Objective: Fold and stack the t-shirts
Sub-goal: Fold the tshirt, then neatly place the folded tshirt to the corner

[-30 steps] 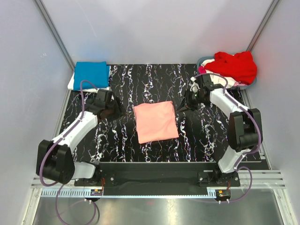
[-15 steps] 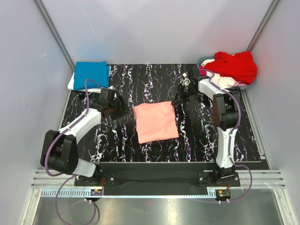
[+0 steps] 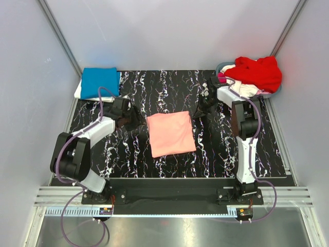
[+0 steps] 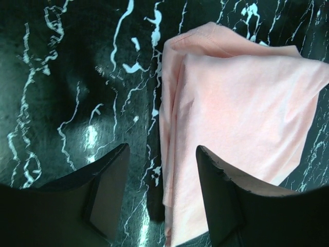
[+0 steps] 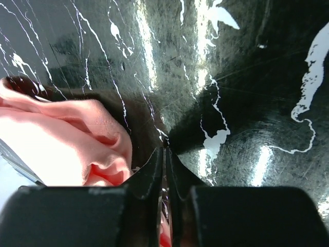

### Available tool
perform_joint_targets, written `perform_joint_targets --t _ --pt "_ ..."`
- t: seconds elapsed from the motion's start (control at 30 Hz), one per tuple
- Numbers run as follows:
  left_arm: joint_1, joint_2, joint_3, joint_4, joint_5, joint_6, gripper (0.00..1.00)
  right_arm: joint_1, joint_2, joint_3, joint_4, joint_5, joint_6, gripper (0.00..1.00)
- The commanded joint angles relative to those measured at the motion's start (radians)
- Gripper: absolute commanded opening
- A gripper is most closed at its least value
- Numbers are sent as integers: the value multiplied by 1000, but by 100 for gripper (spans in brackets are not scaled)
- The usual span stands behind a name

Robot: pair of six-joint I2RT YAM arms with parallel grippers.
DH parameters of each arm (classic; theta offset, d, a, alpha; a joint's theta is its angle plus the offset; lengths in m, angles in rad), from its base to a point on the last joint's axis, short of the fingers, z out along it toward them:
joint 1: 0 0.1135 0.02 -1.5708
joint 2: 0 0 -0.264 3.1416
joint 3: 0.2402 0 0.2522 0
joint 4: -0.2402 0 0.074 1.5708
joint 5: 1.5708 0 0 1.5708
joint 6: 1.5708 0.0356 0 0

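Note:
A salmon-pink t-shirt (image 3: 170,134) lies folded in a rough square at the middle of the black marbled table (image 3: 216,149). My left gripper (image 3: 135,120) is at its left edge, open. In the left wrist view the shirt's layered edge (image 4: 175,154) runs between the spread fingers (image 4: 105,195), untouched by the pads. My right gripper (image 3: 199,111) sits just off the shirt's far right corner. In the right wrist view its jaws (image 5: 165,152) are shut on nothing, tips on the table beside the bunched pink cloth (image 5: 67,149).
A folded bright blue t-shirt (image 3: 100,81) lies on a white one (image 3: 78,92) at the far left corner. At the far right a basket (image 3: 222,66) holds a red t-shirt (image 3: 257,72), white cloth (image 3: 247,89) and a bit of magenta (image 3: 221,77). Grey walls enclose the table.
The right gripper has closed and drawn slightly back from the shirt's corner while its arm swung upright. The left gripper has crept nearer the shirt's left edge. The shirt has not moved.

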Motion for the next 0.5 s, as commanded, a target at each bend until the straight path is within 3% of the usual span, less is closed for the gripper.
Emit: perform_joint_targets --t 0.0,0.3,0.37,0.47 --pt "-12 40 -8 116 58 -7 59 -5 -9 13 -11 72 -24 13" --pt "-13 231 76 208 77 1 59 -5 -259 -220 75 72 20 36" --pt "-18 292 91 215 83 1 58 -3 -333 -339 106 43 54 44" --pt "-22 338 76 254 112 -13 48 33 -522 -569 228 20 135 52"
